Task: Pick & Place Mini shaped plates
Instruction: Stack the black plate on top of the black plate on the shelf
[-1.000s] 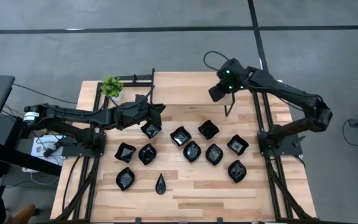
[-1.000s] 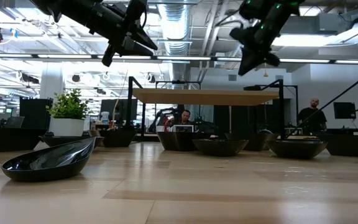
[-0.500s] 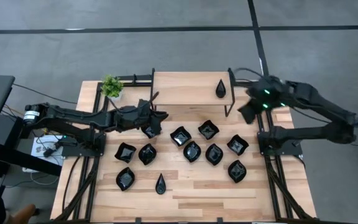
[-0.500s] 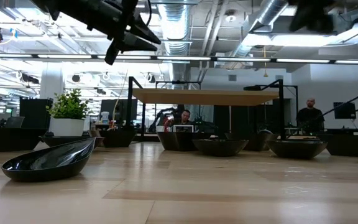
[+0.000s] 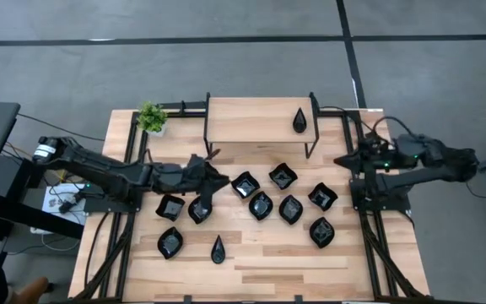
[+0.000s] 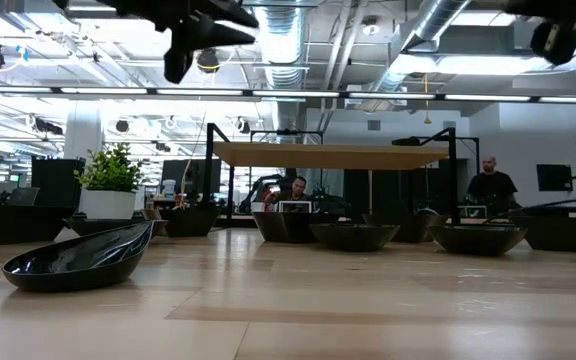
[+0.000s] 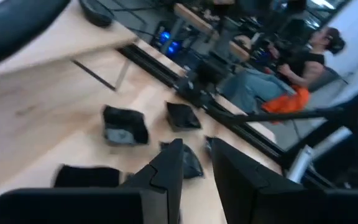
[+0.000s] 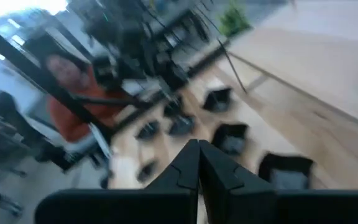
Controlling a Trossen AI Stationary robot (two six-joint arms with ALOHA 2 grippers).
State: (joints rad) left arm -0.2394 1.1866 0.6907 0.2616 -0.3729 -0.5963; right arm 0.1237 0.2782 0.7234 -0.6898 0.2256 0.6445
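Pale wooden planks make up the table [image 5: 268, 262] we work at, with dark metal framing along both sides. At its far edge stands a small raised wooden shelf on thin black legs [image 5: 256, 119], and beside that shelf's left end sits a small green potted plant in a white pot [image 5: 151, 117]. In the low view we see people seated and standing in the room behind the table.

On the shelf lies one glossy black teardrop plate [image 5: 299, 120], alone near the right end. Below it, on the table, we count about eleven glossy black mini plates [image 5: 261, 205] spread in loose rows: wavy-edged squares such as the one nearest the shelf [image 5: 283, 176], leaf-like ovals, and a second slim teardrop [image 5: 218, 249] at the near edge. From table height the closest dish [image 6: 80, 259] shows as a shallow, shiny bowl with a raised lip.

Our left gripper [image 5: 212, 179] hangs above the left part of the cluster, just beside a wavy plate [image 5: 245, 183] and above the pair at the row's left [image 5: 199, 209]. Its fingers [image 7: 170, 167] stand a little apart with nothing between them, and the plates lie apart from them.

Our right gripper [image 5: 342, 160] is drawn back to the table's right edge, over the side frame, well apart from the shelf's teardrop and from the rightmost plate [image 5: 322, 197]. Its fingers [image 8: 188, 163] are pressed together and hold nothing.
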